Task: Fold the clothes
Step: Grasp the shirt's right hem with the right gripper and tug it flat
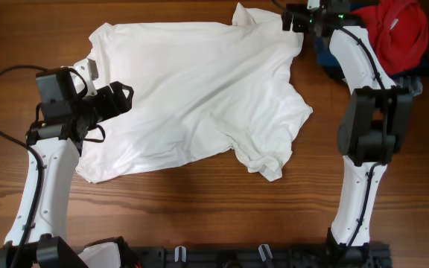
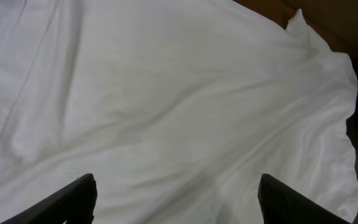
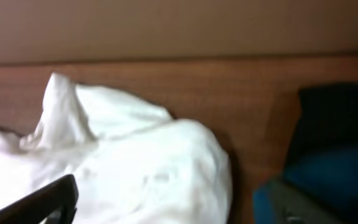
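Right wrist view blurred, right gripper (image 3: 176, 205) fingers cut by its bottom edge, blue garment (image 3: 334, 174) cut by its right edge, red garment (image 1: 397, 30) clipped by the overhead's far edge, T-shirt (image 1: 199, 97) partly hidden on the left under the left gripper (image 1: 125, 95).

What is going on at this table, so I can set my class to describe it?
Two robot arms are working on a white shirt that lies spread, rumpled and unfolded on the table. The left tool is open over the shirt's left side. The right tool, also open, is at its far right corner, beside a red garment. No fold is made yet.
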Controlling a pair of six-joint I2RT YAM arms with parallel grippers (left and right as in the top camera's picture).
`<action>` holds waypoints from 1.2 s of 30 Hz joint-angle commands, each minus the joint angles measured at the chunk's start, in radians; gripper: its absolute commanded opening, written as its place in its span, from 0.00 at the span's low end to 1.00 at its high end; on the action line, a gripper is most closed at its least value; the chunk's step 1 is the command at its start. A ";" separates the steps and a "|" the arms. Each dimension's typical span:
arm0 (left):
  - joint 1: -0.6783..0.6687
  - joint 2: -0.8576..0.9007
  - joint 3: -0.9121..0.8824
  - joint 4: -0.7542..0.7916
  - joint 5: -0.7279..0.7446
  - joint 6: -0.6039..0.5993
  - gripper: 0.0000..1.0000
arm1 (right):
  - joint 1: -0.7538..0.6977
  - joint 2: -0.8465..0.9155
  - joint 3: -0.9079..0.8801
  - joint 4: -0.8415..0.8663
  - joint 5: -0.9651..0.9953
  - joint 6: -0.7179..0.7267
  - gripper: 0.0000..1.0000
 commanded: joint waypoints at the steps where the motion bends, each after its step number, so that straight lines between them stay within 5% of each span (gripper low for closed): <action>1: -0.006 -0.001 0.010 0.002 -0.033 0.021 0.87 | 0.005 -0.177 0.021 -0.169 -0.098 0.000 1.00; 9: -0.003 -0.002 0.010 -0.042 -0.033 0.021 0.90 | 0.040 -0.316 0.014 -0.842 -0.253 0.000 0.98; 17: 0.130 -0.124 0.013 -0.292 -0.033 0.009 0.92 | 0.208 -0.355 -0.035 -1.053 0.004 0.204 0.95; 26: 0.274 -0.231 0.012 -0.625 -0.050 0.005 1.00 | 0.334 -0.581 -0.378 -0.983 0.087 0.469 0.96; 36: 0.276 -0.191 -0.109 -0.557 -0.184 -0.183 1.00 | 0.399 -0.750 -0.888 -0.603 -0.002 0.628 0.95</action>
